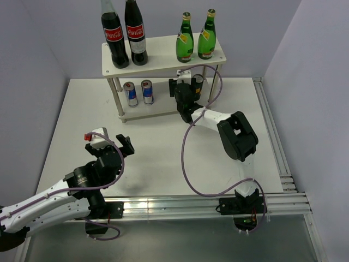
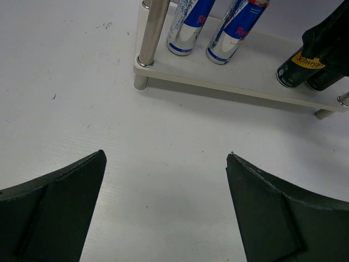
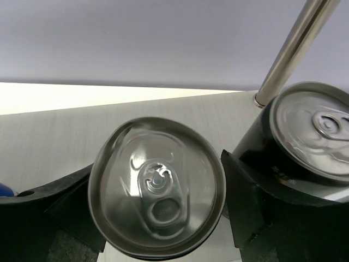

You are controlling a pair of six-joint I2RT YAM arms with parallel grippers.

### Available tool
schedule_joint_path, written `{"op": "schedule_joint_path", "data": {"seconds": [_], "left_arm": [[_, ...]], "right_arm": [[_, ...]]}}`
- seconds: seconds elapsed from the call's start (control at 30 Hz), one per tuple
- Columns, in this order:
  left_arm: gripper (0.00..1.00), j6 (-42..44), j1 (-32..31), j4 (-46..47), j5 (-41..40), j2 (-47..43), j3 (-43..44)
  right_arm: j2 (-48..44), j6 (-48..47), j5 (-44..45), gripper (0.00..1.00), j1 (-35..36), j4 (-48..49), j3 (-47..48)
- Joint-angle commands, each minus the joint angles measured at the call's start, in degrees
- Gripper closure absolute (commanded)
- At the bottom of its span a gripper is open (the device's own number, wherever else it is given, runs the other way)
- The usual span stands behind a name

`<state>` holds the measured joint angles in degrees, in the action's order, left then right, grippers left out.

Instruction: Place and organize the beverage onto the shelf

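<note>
The white shelf (image 1: 163, 52) stands at the back. Two green bottles (image 1: 185, 38) (image 1: 207, 35) are on its top board at the right. Two blue-and-silver cans (image 1: 130, 94) (image 1: 147, 91) stand on the lower board at the left, also in the left wrist view (image 2: 188, 27). My right gripper (image 1: 185, 91) reaches into the lower tier and is opening around a dark can (image 3: 157, 185), right beside the second dark can (image 3: 313, 131). Both dark cans show in the left wrist view (image 2: 297, 68). My left gripper (image 1: 112, 144) (image 2: 165, 155) is open and empty over the table.
Two tall cola bottles (image 1: 114, 38) (image 1: 136, 35) stand on the top board at the left. A metal shelf leg (image 3: 292, 49) rises just behind the second dark can. Another leg (image 2: 152, 30) stands left of the blue cans. Aluminium rails (image 1: 272, 142) run along the table's right and near edges.
</note>
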<state>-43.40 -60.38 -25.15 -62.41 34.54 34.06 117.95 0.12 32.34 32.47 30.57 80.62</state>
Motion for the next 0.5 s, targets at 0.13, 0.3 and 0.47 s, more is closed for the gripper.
{"op": "schedule_joint_path", "data": {"seconds": [0.13,0.3,0.47], "left_arm": [[0.01,-0.8,-0.4,-0.1,-1.2,-0.8,0.0],[0.01,-1.0,-0.4,-0.3,-1.4,-0.8,0.1],[0.01,-1.2,-0.4,-0.4,-1.4,-1.0,0.0]], "right_arm": [[-4.5,-0.2,1.2,0.20,-0.4,3.3,-1.6],[-5.7,-0.2,1.3,0.07,-0.2,3.0,-2.7],[-7.5,1.2,1.1,0.00,-0.1,3.4,-4.5]]}}
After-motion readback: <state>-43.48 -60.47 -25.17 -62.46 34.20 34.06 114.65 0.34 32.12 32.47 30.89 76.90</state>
